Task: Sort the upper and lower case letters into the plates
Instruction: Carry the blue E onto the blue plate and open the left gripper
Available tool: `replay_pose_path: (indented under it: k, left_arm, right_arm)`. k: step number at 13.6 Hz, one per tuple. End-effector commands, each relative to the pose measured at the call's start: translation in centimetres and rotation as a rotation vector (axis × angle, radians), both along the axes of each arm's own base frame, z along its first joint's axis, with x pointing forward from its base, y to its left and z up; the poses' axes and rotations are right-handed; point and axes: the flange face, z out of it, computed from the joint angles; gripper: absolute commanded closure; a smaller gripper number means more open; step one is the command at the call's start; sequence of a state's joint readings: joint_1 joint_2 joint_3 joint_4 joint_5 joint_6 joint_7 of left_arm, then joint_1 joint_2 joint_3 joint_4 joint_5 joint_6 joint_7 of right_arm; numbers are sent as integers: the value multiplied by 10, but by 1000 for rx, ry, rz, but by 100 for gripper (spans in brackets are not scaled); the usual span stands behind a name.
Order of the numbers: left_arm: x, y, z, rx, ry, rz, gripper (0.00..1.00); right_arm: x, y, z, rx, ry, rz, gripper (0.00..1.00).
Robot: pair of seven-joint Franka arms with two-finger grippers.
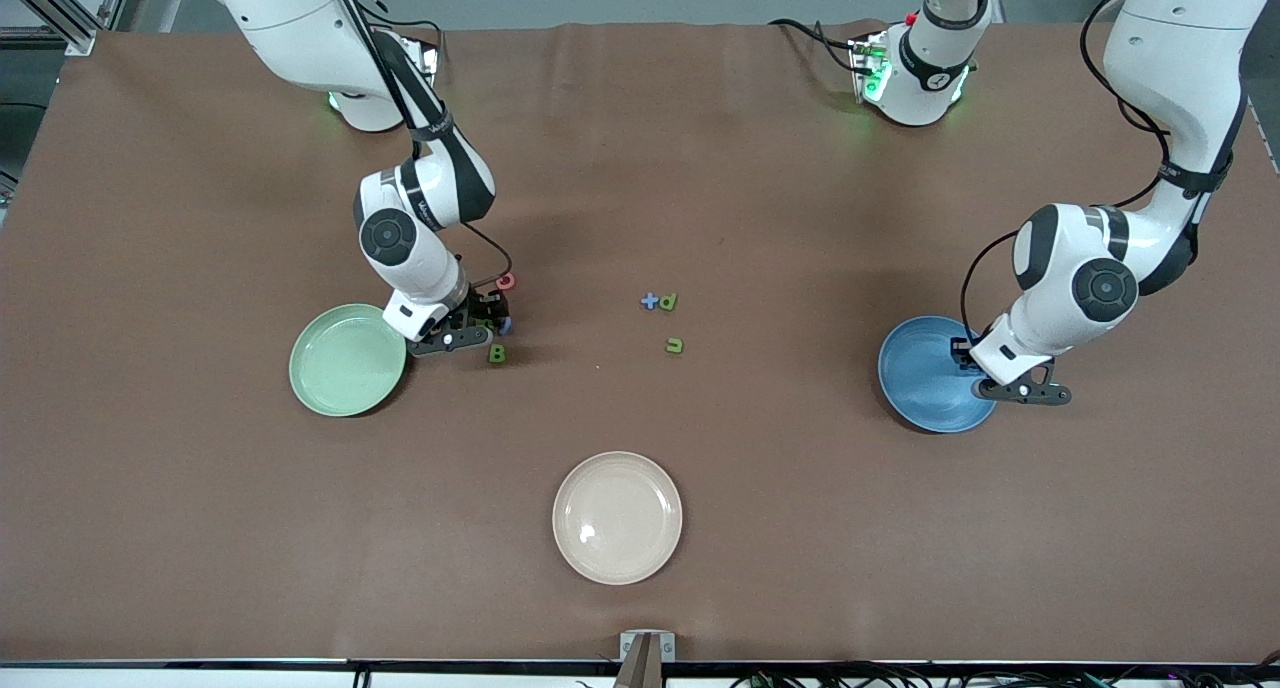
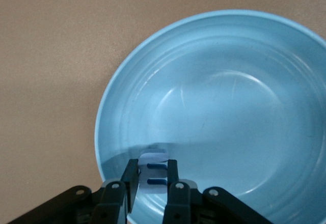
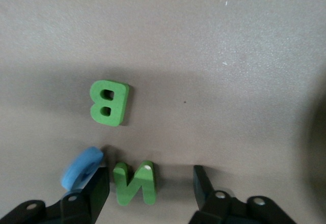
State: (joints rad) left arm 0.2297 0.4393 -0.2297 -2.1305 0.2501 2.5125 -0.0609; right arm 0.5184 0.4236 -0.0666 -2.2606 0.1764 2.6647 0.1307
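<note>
My right gripper point(image 1: 478, 320) is down at the table beside the pale green plate point(image 1: 347, 359). It stands open around a green N point(image 3: 135, 183). A blue letter point(image 3: 81, 169) leans against the outside of one of its fingers, and a green B point(image 3: 108, 103) lies close by. A red letter point(image 1: 506, 281) sits just past the gripper, farther from the front camera. My left gripper point(image 2: 153, 164) hangs low over the rim of the blue plate point(image 2: 229, 107), shut on a pale blue letter point(image 2: 153, 173). Mid-table lie a blue plus-shaped piece point(image 1: 649, 301), a green d point(image 1: 668, 301) and a green u point(image 1: 675, 345).
A cream-beige plate point(image 1: 617, 517) sits nearest the front camera, mid-table. Brown cloth covers the whole table.
</note>
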Motion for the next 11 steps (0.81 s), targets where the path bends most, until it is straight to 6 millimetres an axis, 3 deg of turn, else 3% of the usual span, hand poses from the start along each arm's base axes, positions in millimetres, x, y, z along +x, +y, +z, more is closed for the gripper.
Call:
replay_pose_path:
  k: [1,4,8,11]
  left_arm:
    - [3,-1,-3,1,-15,-16,94]
    - [3,-1,-4,0,-12,-16,92]
    - [2,-2,-10,-3,-3,-17,90]
    - [1,-4,-12,-4,-1,-20,90]
  right_arm:
    - [-4,-5,-7,-7,4,9,24]
    - [-4,-6,-7,-7,5,8,30]
    - [-3,-5,-7,-6,4,8,58]
    - [-1,-8,-7,-6,4,3,65]
